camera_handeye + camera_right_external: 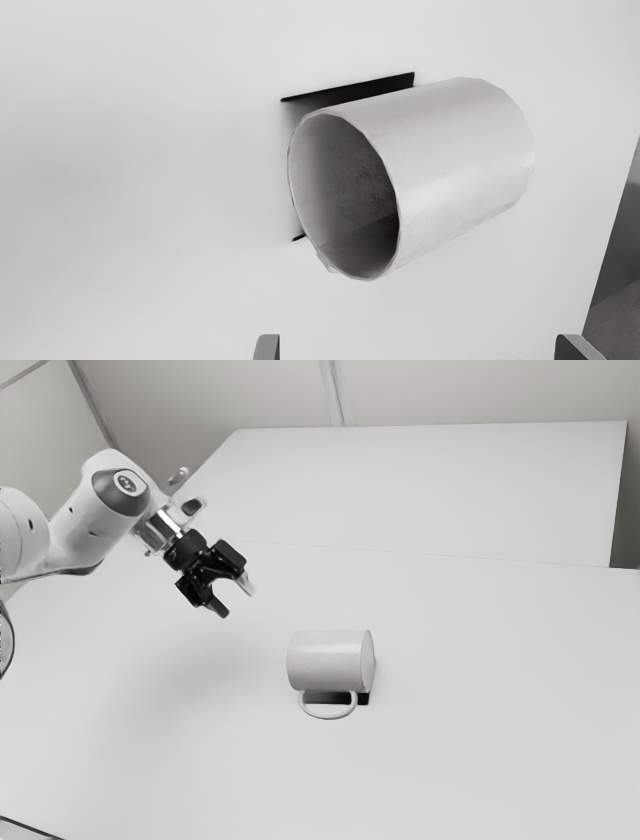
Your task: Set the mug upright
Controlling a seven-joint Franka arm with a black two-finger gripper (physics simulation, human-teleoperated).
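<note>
Your hand (pixel 234 601) is hanging with fingers (pixel 268 347) spread and empty, while the white mug (pixel 329 661) is lying sideways on the worktop (pixel 470 760), lower and toward the exterior view's right, its mouth (pixel 345 195) facing the hand, its long axis running away.

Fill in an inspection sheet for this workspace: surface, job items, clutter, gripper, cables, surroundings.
Surface: white table, a thin line running across it.
Job's things: mug lying on its side, mouth toward the gripper, handle out to one side; not upright.
Clutter: no loose items seen; black patch by the mug, shadow or object, cannot tell.
Gripper: open, apart from the mug, nothing between the fingers.
Cables: dark curved line at the exterior view's left edge, possibly a cable; cannot tell.
Surroundings: pale wall behind the table; grey floor beyond its edge.
</note>
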